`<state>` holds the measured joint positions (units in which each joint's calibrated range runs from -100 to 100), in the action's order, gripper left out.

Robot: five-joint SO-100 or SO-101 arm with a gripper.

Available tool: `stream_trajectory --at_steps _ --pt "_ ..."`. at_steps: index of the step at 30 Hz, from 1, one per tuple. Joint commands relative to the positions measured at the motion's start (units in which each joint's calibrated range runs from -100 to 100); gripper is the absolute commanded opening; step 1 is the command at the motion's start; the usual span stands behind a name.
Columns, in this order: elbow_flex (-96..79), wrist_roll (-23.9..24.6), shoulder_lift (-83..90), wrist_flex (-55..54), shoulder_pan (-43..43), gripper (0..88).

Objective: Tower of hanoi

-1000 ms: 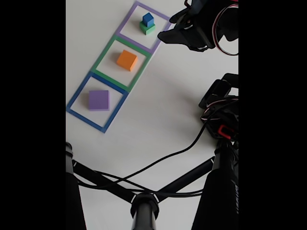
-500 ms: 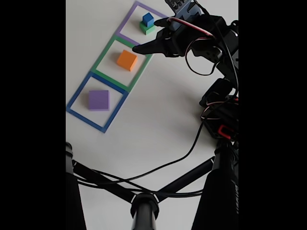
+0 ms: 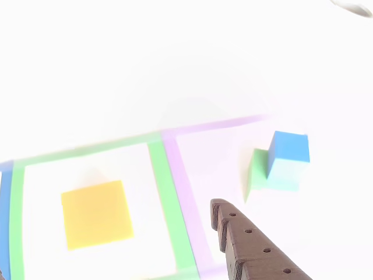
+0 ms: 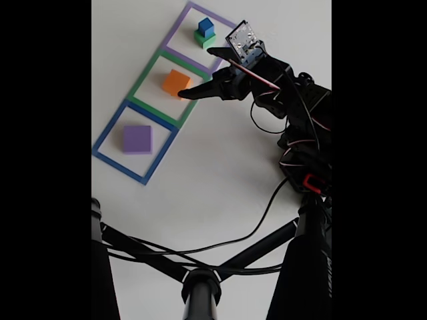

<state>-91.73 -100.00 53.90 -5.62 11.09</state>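
Small matte blue cube [image 4: 206,27] sits atop the matte green cube [image 4: 205,40] in the far purple-outlined square [image 4: 175,31]. Gripper [image 4: 199,73] hovers near the orange cube [image 4: 176,83], fingers parted, empty. Judged light, rigid; grasp opposite flat sides.

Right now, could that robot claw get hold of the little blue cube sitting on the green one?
Probably yes. The blue cube sits exposed on top of the green cube, with nothing beside or above it. The gripper hovers near the orange cube, one square away, holding nothing.
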Motion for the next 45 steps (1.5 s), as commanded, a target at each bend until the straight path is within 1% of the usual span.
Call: stream_trajectory --at_steps 1,7,11,16,21,25,32,45 --pt "-0.4 0.0 -10.8 -14.3 -0.6 50.0" --pt "1.7 0.0 -30.7 -33.2 -1.9 48.2" --pt "4.0 0.0 -42.6 -43.8 -2.5 47.7" --pt "7.6 0.0 -54.1 -52.9 -3.3 46.6" --pt "12.1 0.0 -62.1 -56.3 -2.8 45.2" --pt "14.3 0.0 -66.6 -57.9 -2.4 41.6" --pt "15.3 0.0 -72.3 -62.9 -4.4 39.8" --pt "18.3 0.0 -76.6 -63.7 -6.0 35.8"
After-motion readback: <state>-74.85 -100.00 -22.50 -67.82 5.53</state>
